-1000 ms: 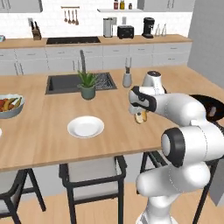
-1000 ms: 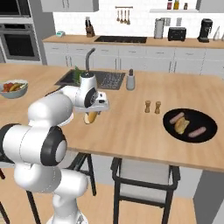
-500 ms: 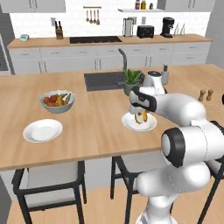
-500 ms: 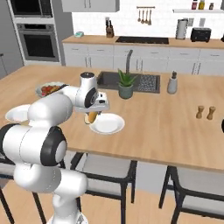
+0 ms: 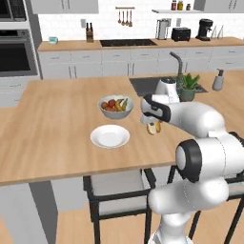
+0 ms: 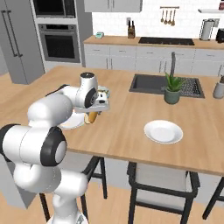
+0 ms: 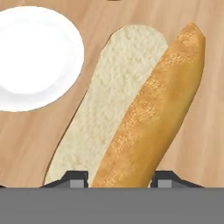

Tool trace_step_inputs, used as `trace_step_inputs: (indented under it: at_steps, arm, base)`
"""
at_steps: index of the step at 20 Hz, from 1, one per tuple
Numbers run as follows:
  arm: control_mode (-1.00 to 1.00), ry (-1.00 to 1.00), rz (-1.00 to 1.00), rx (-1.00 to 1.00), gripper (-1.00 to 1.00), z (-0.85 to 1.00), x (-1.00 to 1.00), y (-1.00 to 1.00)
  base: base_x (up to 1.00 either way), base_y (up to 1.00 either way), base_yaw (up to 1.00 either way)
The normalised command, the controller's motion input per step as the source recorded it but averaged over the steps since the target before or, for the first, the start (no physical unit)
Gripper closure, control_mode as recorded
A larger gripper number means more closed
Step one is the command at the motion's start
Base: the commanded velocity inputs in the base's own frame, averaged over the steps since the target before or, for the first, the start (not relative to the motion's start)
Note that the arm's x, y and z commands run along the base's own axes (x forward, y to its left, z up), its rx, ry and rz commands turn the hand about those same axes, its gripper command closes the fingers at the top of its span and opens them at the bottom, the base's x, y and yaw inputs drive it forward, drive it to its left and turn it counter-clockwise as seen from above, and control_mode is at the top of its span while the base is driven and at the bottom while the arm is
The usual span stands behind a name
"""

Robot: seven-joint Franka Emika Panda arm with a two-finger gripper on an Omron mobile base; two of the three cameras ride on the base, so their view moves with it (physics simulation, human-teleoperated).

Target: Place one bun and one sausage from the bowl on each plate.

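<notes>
From the left base view, a bun point(image 5: 153, 127) is seen held in the claw point(image 5: 153, 125) above the wooden bench point(image 5: 52, 128), the claw closed around it. A white plate point(image 5: 110, 136) lies on the bench to the left of the bun, near but apart from it. Just behind that plate a pale grey fruit bowl point(image 5: 116, 106) with colourful fruit is set. Further back, a sink point(image 5: 143, 85) with a tall faucet point(image 5: 177, 62) is sunk into the bench, and a potted plant point(image 5: 188, 86) and a soap dispenser point(image 5: 218, 79) are stood beside it.

From the right base view, the bun point(image 6: 92, 117) is seen hanging from the claw point(image 6: 93, 114) beside the white arm, over the near left part of the bench point(image 6: 127, 131). One plate point(image 6: 72, 123) is partly hidden behind the arm, just beside the bun. A second white plate point(image 6: 163, 131) is laid well apart to the right, near the front edge. The potted plant point(image 6: 172, 89) is placed behind it, next to the sink point(image 6: 148, 83).

In the hand view, the split sesame bun point(image 7: 131, 113) is shown gripped between the two dark fingertips point(image 7: 75, 179), its pale cut face and golden crust side by side. A white plate point(image 7: 35, 57) is seen on the bench point(image 7: 26, 140) below, at the upper left, clear of the bun.
</notes>
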Motion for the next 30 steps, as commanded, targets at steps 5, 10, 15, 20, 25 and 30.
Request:
trace_step_inputs:
  at_steps: [5,10,15,20,25,30]
  arm:
    - [1.0,0.0,0.0,0.0,1.0,0.0,0.0,0.0]
    - [1.0,0.0,0.0,0.0,1.0,0.0,0.0,0.0]
    - [-1.0,-0.01,0.02,0.0,1.0,-0.02,0.32,0.0]
    - [-1.0,0.19,0.05,0.0,1.0,-0.52,0.85,0.24]
    - [-1.0,0.2,0.06,0.0,1.0,-0.75,0.78,0.44]
    - [-1.0,0.04,0.05,0.0,1.0,-0.38,0.29,0.03]
  base:
    - [0.49,0.98,0.0]
    - [0.47,0.81,0.0]
    - [0.18,0.06,0.02]
    - [0.0,0.0,0.0]
    - [0.0,0.0,0.0]
    - [0.0,0.0,0.0]
